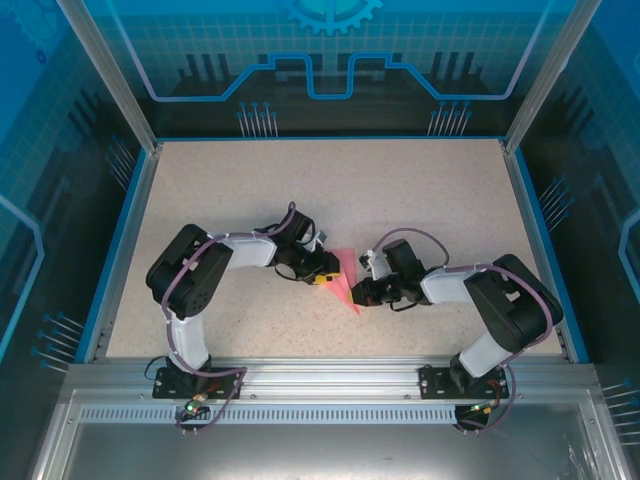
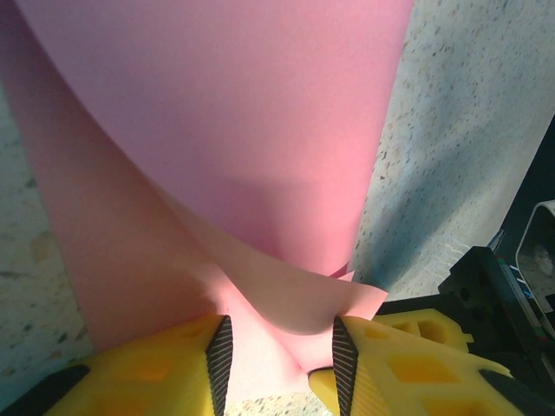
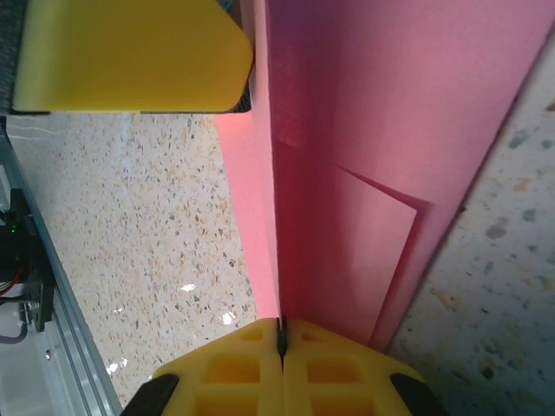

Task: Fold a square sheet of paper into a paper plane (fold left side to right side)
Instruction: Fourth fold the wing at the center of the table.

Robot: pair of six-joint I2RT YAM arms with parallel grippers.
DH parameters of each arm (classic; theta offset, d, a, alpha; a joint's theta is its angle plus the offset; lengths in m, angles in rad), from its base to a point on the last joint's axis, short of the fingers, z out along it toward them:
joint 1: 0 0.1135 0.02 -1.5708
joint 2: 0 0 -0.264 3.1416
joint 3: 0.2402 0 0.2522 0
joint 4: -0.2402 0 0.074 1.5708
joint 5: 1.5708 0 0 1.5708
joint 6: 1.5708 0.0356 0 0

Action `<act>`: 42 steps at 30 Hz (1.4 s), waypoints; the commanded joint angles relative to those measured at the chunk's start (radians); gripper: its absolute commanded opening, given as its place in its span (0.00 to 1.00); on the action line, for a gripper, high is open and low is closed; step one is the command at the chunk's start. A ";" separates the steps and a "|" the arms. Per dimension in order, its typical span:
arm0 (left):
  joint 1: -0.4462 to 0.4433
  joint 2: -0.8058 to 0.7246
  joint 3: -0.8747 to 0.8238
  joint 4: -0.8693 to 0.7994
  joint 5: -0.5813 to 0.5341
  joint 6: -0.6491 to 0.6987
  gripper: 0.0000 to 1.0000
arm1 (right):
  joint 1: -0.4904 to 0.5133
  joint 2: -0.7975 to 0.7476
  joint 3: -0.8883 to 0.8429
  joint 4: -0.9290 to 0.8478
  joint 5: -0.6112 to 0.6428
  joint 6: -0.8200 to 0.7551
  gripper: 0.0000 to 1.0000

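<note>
The square sheet of paper [image 1: 347, 272] is pink and lies folded on the speckled table between my two grippers, with a pointed tip toward the near edge. In the left wrist view the paper [image 2: 243, 130] curls up in loose layers. My left gripper [image 2: 282, 336] is open, and one curled flap lies between its yellow fingers and touches the right pad. In the top view the left gripper [image 1: 325, 268] is at the paper's left side. My right gripper [image 1: 365, 290] is at its right side. The right gripper [image 3: 280, 328] is shut on a raised fold of the paper [image 3: 373, 130].
A yellow finger [image 3: 130, 56] of the left gripper is close ahead of the right gripper. Blue frame walls [image 1: 120, 240] enclose the table on the left, right and back. An aluminium rail [image 1: 320, 375] runs along the near edge by the arm bases.
</note>
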 commanded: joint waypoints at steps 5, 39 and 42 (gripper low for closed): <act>-0.011 0.033 0.031 -0.024 -0.009 0.020 0.38 | -0.030 0.012 -0.015 0.054 -0.055 0.035 0.03; -0.015 0.062 0.072 -0.112 -0.062 0.053 0.38 | -0.107 0.043 0.134 -0.068 -0.089 0.001 0.41; -0.015 0.062 0.072 -0.111 -0.062 0.052 0.38 | -0.106 0.084 0.157 -0.061 -0.095 0.008 0.40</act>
